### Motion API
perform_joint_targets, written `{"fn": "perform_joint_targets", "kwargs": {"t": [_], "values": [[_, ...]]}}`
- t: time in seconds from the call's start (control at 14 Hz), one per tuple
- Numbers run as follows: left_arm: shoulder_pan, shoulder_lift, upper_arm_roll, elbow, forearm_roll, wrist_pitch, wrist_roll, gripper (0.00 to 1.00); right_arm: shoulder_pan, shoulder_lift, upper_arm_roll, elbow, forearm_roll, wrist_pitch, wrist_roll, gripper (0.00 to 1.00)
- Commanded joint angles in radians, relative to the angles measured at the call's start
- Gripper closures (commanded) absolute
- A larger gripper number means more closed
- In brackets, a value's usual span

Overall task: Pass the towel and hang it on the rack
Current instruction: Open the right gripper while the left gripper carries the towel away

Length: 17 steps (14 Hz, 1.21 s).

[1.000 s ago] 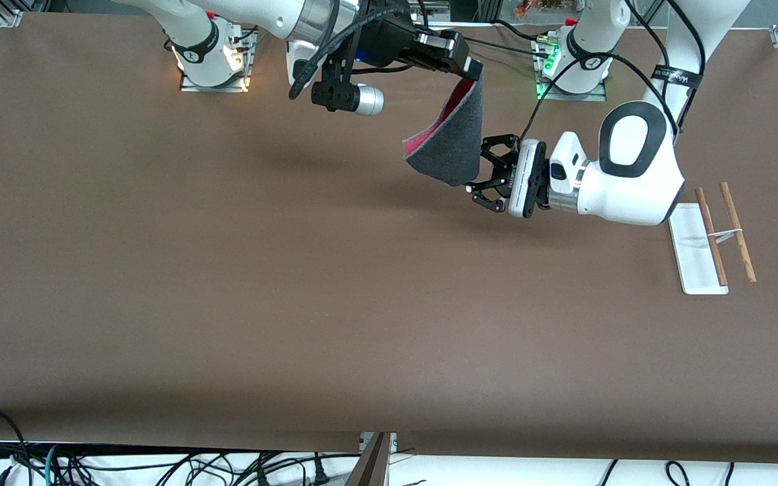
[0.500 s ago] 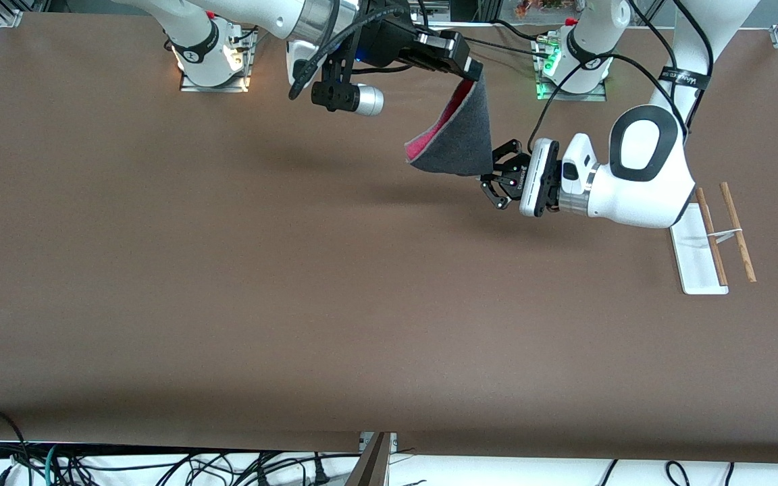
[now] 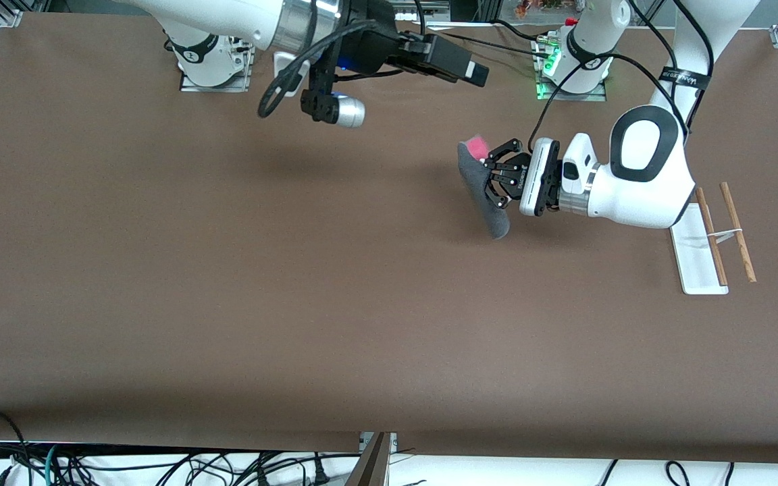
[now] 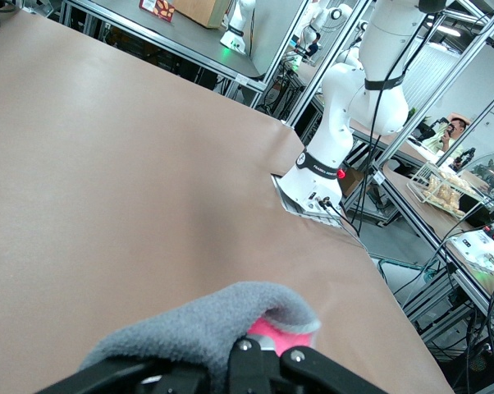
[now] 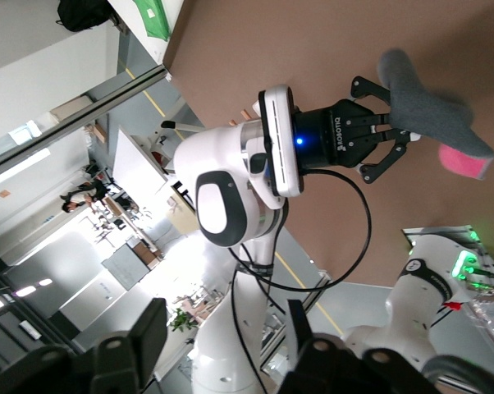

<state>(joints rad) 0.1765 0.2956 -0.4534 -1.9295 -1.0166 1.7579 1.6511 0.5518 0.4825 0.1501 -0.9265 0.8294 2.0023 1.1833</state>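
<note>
My left gripper (image 3: 494, 177), fingers clamped on the towel (image 3: 483, 192), holds it in the air over bare table, well apart from the rack (image 3: 713, 236), which stands at the left arm's end of the table. The cloth hangs grey face out, a pink corner showing. My right gripper (image 3: 478, 71), fingers apart and empty, hovers above the table well apart from the rack. Judged progress: handover complete; carrying to the rack and draping over its rods remain.
</note>
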Motion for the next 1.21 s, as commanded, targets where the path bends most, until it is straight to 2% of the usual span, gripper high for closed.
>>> {"fn": "perform_joint_targets", "kwargs": {"t": [0.0, 0.07, 0.21, 0.36, 0.57, 0.71, 0.86, 1.0, 1.14], "values": [[0.015, -0.036, -0.005, -0.020, -0.022, -0.009, 0.009, 1.00, -0.059, -0.011, 0.006, -0.004, 0.039, -0.010, -0.008, 0.00], [0.015, -0.042, 0.002, -0.017, -0.016, -0.021, -0.026, 1.00, -0.081, -0.039, 0.005, -0.038, 0.036, -0.017, -0.016, 0.00], [0.021, -0.042, 0.010, -0.010, 0.005, -0.051, -0.063, 1.00, -0.131, -0.102, 0.003, -0.125, 0.022, -0.081, -0.155, 0.00], [0.044, -0.041, 0.012, 0.047, 0.138, -0.090, -0.144, 1.00, -0.199, -0.160, -0.010, -0.211, 0.017, -0.178, -0.328, 0.00], [0.096, -0.023, 0.012, 0.138, 0.310, -0.204, -0.258, 1.00, -0.224, -0.215, -0.104, -0.323, -0.074, -0.308, -0.583, 0.00], [0.130, -0.019, 0.015, 0.170, 0.393, -0.257, -0.258, 1.00, -0.242, -0.237, -0.144, -0.394, -0.192, -0.361, -0.731, 0.00], [0.191, -0.013, 0.015, 0.191, 0.488, -0.303, -0.258, 1.00, -0.282, -0.246, -0.147, -0.425, -0.339, -0.404, -0.879, 0.00], [0.268, 0.046, 0.013, 0.263, 0.603, -0.357, -0.258, 1.00, -0.299, -0.265, -0.162, -0.465, -0.497, -0.413, -0.950, 0.00], [0.310, 0.101, 0.021, 0.344, 0.705, -0.425, -0.260, 1.00, -0.300, -0.292, -0.190, -0.511, -0.608, -0.415, -1.016, 0.00]]}}
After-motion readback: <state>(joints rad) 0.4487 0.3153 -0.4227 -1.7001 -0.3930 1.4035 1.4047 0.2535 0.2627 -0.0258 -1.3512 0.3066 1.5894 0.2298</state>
